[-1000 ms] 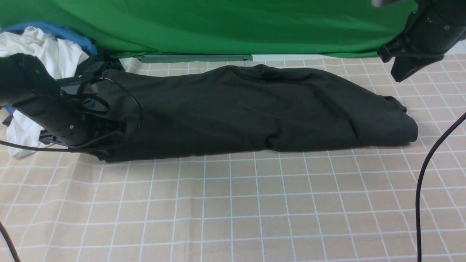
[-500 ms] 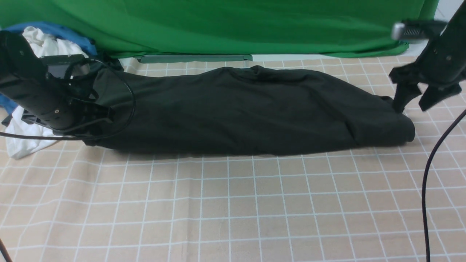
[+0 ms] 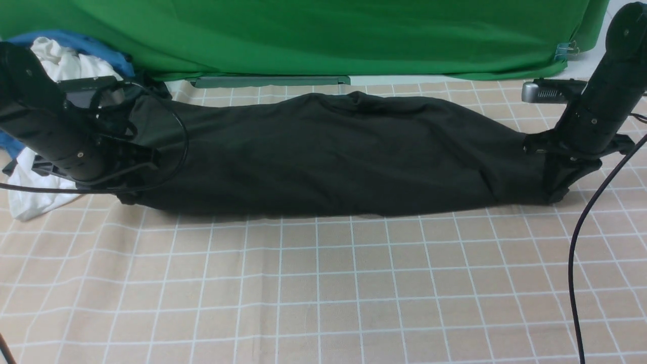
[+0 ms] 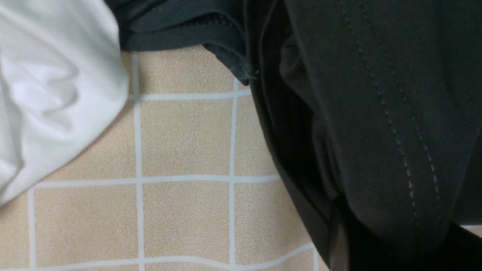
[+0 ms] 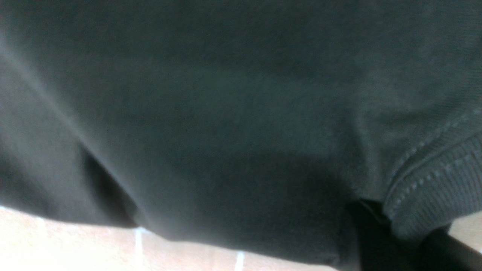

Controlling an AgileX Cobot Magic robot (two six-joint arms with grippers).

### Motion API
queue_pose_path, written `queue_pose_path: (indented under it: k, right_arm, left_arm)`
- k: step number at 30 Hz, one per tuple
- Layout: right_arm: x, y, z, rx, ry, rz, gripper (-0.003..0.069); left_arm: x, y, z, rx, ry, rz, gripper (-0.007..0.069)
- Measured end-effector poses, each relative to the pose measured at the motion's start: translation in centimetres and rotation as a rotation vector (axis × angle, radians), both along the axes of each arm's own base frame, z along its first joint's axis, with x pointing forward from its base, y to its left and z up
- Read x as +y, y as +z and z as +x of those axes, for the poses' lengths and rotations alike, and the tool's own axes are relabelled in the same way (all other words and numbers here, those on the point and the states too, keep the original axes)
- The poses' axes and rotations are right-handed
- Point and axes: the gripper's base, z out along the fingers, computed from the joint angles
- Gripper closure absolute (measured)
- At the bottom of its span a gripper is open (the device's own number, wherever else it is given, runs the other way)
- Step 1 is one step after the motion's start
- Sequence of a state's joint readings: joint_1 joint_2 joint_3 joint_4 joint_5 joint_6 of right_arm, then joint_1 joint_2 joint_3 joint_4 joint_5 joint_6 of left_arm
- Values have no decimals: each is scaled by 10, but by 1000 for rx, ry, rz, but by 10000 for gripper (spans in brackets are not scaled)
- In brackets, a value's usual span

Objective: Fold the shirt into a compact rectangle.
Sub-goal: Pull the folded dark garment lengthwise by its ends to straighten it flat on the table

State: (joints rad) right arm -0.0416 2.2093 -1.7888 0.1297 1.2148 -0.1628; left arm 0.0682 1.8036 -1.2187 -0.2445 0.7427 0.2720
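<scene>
Left gripper (image 3: 132, 167): its jaws are pinched together on the left end of the shirt (image 3: 328, 151). The black cloth bunches up right at its tips.
Right gripper (image 3: 558, 177): its jaws are closed too. The right end of the shirt is caught in them and still resting on the table.
Left wrist view: the shirt (image 4: 376, 113) hangs very close to the camera, and a stitched hem runs along it.
Right wrist view: the shirt (image 5: 226, 113) fills almost the whole blurry picture. A ribbed edge shows at one side.
Shirt: it is a long black roll, pulled out between the two grippers from the robot's left to its right. It lies across the far part of the table, with soft wrinkles in the middle.
White cloth (image 3: 30, 197): it is crumpled just beside the left gripper, on the outer side.
Blue cloth (image 3: 103, 53): it peeks out behind the white cloth.
Table cover (image 3: 323, 283): it is tan with white lines making squares, and the shirt lies on it.
Black cable (image 3: 576, 263): it hangs down near the right gripper.
Green sheet (image 3: 303, 35): it hangs behind the table.
</scene>
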Motion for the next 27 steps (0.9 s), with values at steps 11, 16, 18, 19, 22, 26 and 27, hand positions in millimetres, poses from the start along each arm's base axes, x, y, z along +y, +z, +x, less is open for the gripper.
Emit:
queue_pose_path:
  k: [11, 16, 18, 19, 22, 26, 27]
  right_arm:
    - [-22, 69, -90, -38, -37, -73, 589]
    - [-24, 55, -169, 85, -65, -79, 589]
    - [-21, 49, -192, 97, -66, -78, 589]
    - [-20, 45, -203, 92, -67, -78, 589]
    - [-18, 32, -221, 43, -77, -85, 589]
    - [-17, 22, -229, 23, -89, -89, 587]
    - [-17, 22, -229, 24, -89, -89, 585]
  left_arm:
    - [-5, 53, -47, 17, -12, -18, 535]
    - [-6, 49, -97, 101, 39, -18, 535]
    - [-7, 46, -118, 125, 66, -12, 535]
    - [-7, 47, -129, 127, 80, -10, 535]
    - [-8, 41, -151, 149, 85, -8, 535]
    - [-7, 34, -165, 154, 81, 13, 535]
    - [-6, 33, -166, 157, 77, 25, 535]
